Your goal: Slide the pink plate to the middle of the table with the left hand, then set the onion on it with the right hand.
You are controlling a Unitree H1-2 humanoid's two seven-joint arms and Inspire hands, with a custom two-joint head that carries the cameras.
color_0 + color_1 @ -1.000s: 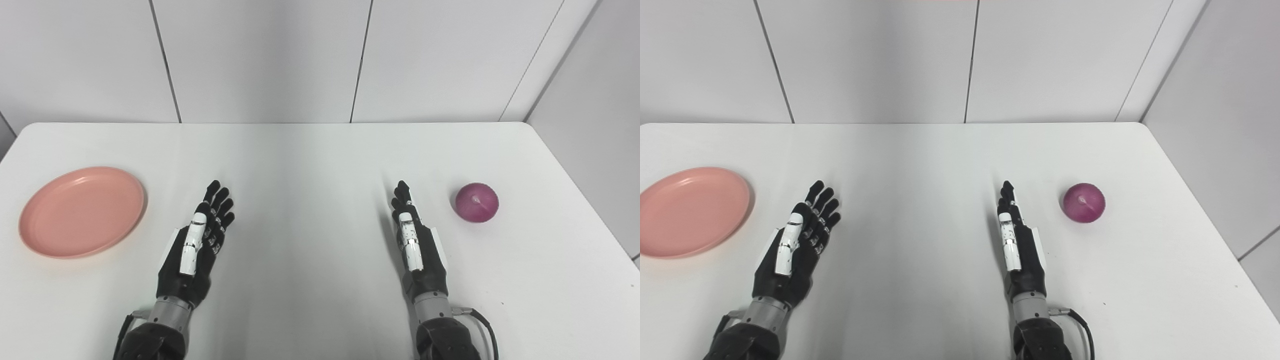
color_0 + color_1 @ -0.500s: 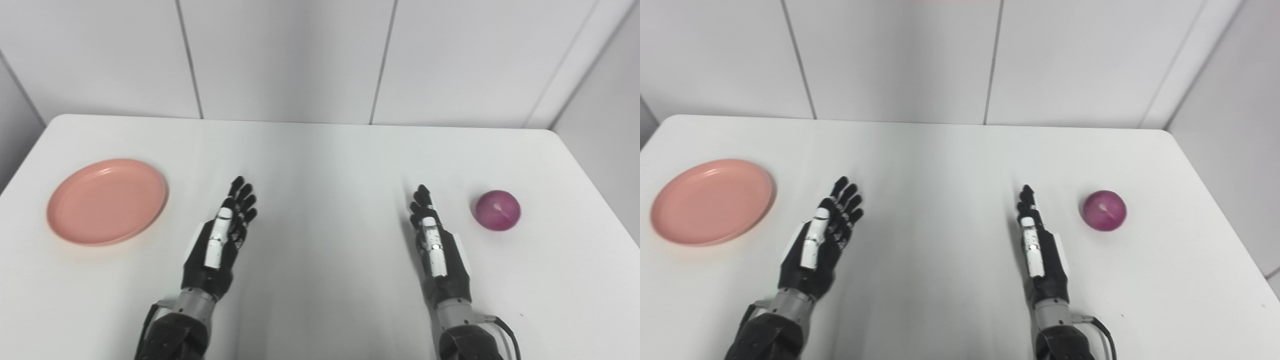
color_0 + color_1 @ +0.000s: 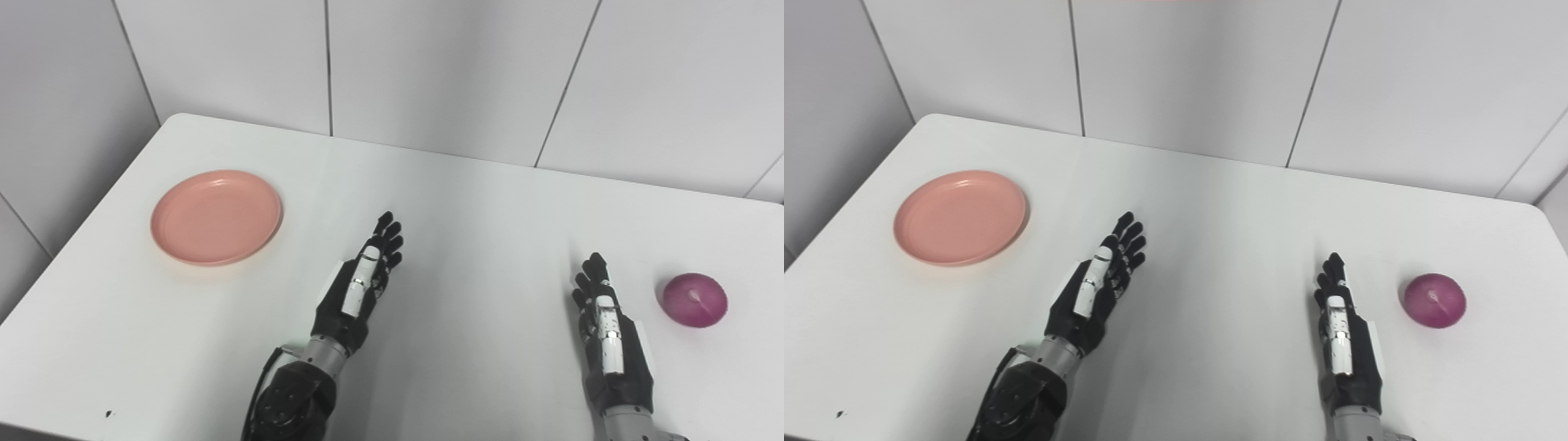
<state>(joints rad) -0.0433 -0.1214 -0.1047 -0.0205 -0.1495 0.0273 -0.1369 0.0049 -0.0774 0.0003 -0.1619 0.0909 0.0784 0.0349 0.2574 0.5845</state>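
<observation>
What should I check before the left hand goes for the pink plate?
1. Left hand open and holding nothing: ok.
2. Pink plate lying flat with nothing on it: ok.
3. Table bare between plate and middle: ok.
4. Plate already in the middle: not ok, it sits far left.
5. Right hand open, apart from the onion: ok.
6. Onion resting on the table, right of the right hand: ok.
</observation>
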